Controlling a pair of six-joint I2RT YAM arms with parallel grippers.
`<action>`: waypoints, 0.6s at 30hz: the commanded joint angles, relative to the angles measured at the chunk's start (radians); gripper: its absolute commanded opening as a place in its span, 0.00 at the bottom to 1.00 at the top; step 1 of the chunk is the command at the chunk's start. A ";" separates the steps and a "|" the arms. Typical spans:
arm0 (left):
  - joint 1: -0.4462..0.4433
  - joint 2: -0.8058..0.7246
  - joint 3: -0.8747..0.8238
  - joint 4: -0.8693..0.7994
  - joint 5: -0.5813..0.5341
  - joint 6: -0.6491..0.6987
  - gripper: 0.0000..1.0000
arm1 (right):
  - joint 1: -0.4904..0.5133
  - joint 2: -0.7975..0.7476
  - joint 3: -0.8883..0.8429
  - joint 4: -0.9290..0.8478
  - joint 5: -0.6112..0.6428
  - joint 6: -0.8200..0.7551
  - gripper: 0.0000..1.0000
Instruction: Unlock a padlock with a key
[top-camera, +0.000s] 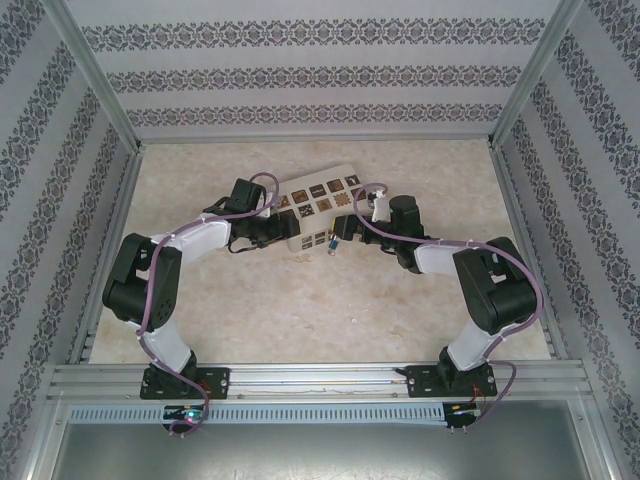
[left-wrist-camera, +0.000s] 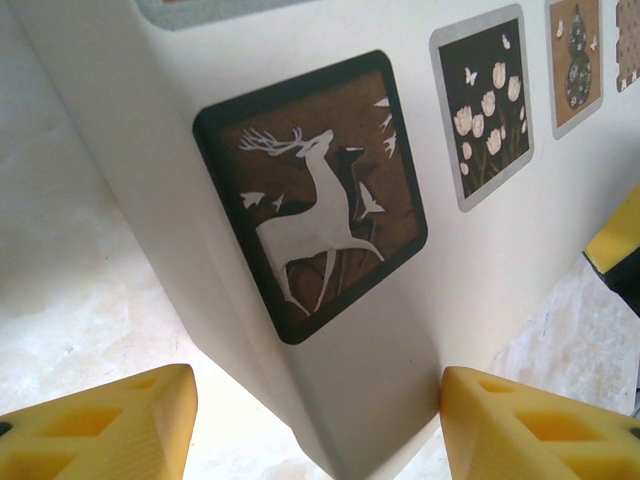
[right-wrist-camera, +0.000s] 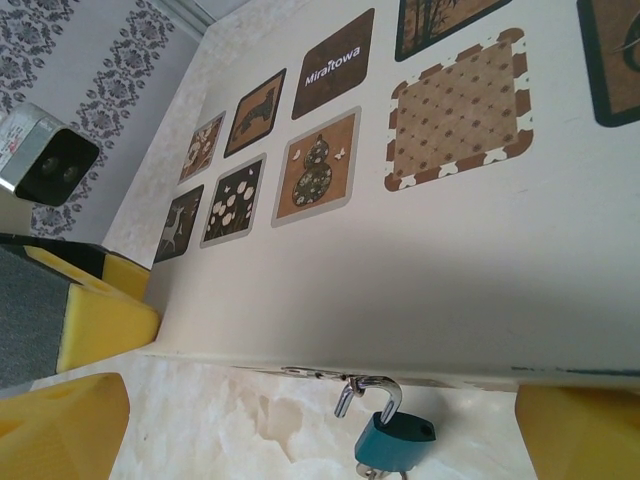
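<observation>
Marbled tabletop (right-wrist-camera: 250, 420) — padlock (right-wrist-camera: 393, 440) at beige box (right-wrist-camera: 450, 270) edge, between parted right jaws — left jaws parted astride box corner

Non-task items: table top, enclosure walls.
The box lies flat on the pale marbled table (top-camera: 330, 300), lid up and printed with dark square tiles: a white deer tile (left-wrist-camera: 310, 195) at one corner, a white flower tile (left-wrist-camera: 485, 105) beside it, a brown "Miratowa" tile (right-wrist-camera: 333, 62) farther in. Striped floral wallpaper (top-camera: 300, 70) stands behind and on both sides of the box; an aluminium rail (top-camera: 320, 378) runs across in front.
</observation>
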 joint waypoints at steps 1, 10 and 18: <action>0.008 -0.028 0.005 -0.109 -0.032 0.004 0.64 | -0.017 -0.040 -0.036 0.033 -0.027 -0.027 0.98; 0.039 -0.151 0.051 -0.157 -0.057 0.020 0.63 | -0.052 -0.151 -0.153 0.038 -0.049 -0.042 0.96; 0.039 -0.170 0.147 -0.202 -0.018 0.042 0.52 | -0.052 -0.112 -0.168 0.116 -0.114 -0.024 0.83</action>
